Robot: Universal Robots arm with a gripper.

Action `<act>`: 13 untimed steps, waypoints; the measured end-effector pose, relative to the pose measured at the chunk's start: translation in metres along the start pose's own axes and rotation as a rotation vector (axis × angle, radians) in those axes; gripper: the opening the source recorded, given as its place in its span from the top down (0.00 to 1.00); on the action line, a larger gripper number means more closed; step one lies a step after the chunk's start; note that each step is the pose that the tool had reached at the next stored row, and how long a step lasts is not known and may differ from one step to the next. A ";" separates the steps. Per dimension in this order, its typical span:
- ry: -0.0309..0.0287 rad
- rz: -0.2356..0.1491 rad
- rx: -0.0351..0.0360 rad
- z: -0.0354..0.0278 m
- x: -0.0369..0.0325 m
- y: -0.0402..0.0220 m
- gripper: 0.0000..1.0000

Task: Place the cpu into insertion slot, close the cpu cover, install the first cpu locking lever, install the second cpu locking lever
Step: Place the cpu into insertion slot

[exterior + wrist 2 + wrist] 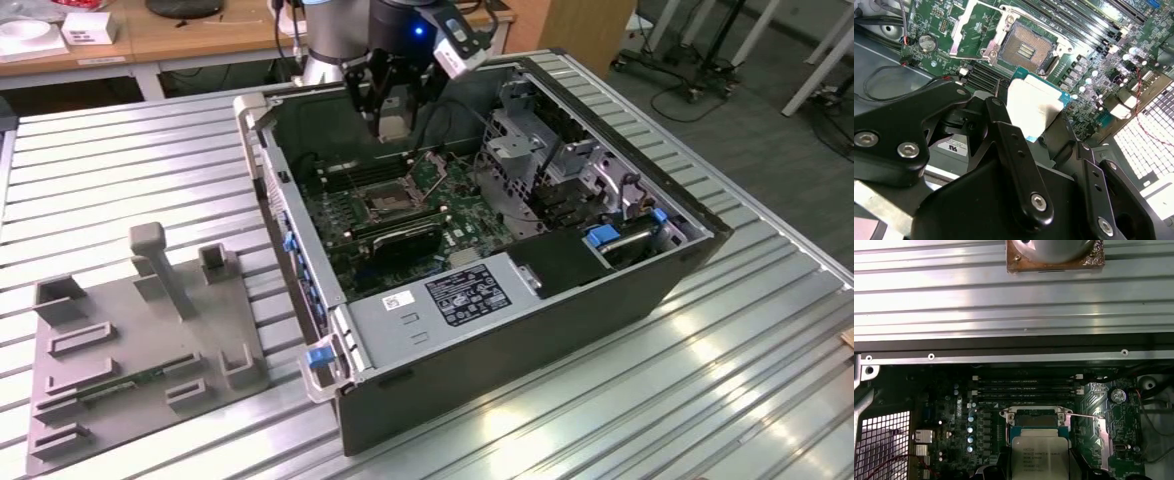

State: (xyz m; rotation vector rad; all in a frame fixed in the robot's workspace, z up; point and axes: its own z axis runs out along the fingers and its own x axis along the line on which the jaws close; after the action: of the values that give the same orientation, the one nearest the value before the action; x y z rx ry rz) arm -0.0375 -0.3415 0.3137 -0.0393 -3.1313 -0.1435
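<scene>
One gripper [1036, 127] on the arm, its two fingers [1004, 135] closed in on the cpu [1033, 102] and holding it clear above the green motherboard [454, 215] inside the open computer case [561, 320]. Near the chip, the insertion slot [1026, 49] lies bare, with the cpu cover [960, 31] swung open beside it.
</scene>
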 end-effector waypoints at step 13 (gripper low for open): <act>0.0000 0.000 0.0000 0.0030 0.0000 -0.0003 0.46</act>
State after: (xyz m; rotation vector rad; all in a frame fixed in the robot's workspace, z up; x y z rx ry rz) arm -0.0375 -0.3415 0.3107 -0.0393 -3.1313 -0.1436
